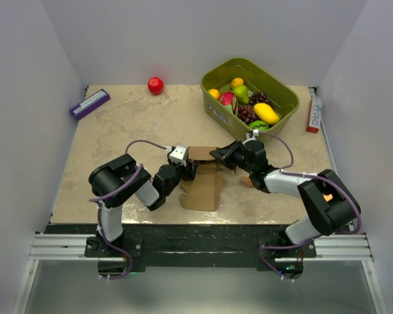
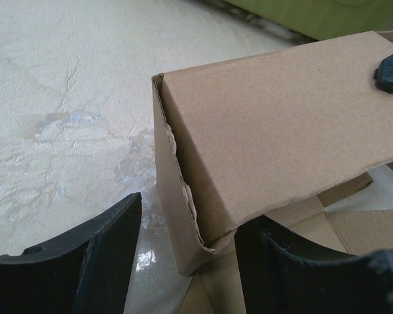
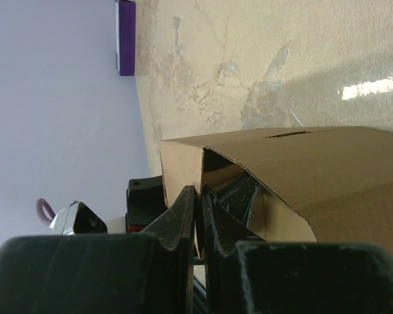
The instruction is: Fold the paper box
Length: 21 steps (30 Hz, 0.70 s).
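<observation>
The paper box [image 1: 203, 186] is brown cardboard, partly folded up, with a flat flap lying toward the near edge. My left gripper [image 1: 187, 170] is at its left side. In the left wrist view the gripper [image 2: 187, 261] is open, with the box's [image 2: 281, 124] near corner between the fingers; one finger sits outside the wall, the other over the inner flap. My right gripper [image 1: 220, 156] is at the box's far right side. In the right wrist view the gripper [image 3: 199, 203] is shut on a thin wall of the box [image 3: 327, 170].
A green bin [image 1: 285, 91] of toy fruit stands at the back right. A red ball [image 1: 156, 86] lies at the back. A purple-and-white flat box [image 1: 89, 103] is at the back left, a red-and-white slim box [image 1: 314, 112] by the right wall.
</observation>
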Available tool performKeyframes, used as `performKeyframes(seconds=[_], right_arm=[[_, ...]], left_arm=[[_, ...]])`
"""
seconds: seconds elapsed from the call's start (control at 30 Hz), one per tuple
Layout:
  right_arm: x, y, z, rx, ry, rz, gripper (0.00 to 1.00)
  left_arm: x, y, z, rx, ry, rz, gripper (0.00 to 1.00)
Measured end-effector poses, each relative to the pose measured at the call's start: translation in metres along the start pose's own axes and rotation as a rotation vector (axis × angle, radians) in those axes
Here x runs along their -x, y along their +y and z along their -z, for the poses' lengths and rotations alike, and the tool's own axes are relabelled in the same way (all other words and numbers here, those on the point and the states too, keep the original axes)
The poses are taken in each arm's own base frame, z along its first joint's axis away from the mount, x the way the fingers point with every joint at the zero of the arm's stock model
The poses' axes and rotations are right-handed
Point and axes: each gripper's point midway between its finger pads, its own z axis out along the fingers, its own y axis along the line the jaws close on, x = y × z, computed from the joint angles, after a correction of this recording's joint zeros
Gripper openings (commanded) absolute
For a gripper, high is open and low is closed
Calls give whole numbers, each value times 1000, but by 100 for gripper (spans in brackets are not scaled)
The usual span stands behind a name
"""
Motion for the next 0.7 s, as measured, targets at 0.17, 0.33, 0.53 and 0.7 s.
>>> performKeyframes(seconds=[0.17, 0.33, 0.53, 0.7], right_arm=[[0, 0, 0, -1, 0, 2, 0], [-1, -2, 0, -6, 2, 6, 0], [-7, 3, 0, 6, 21, 13, 0], [-5, 8, 4, 14, 13, 21, 0]], left_arm=[[0, -1, 0, -4, 0, 1, 43], [1, 1, 0, 7, -2, 1, 24], [4, 9, -2, 54, -16, -1, 4], [13, 11, -6, 107, -48, -6, 0]])
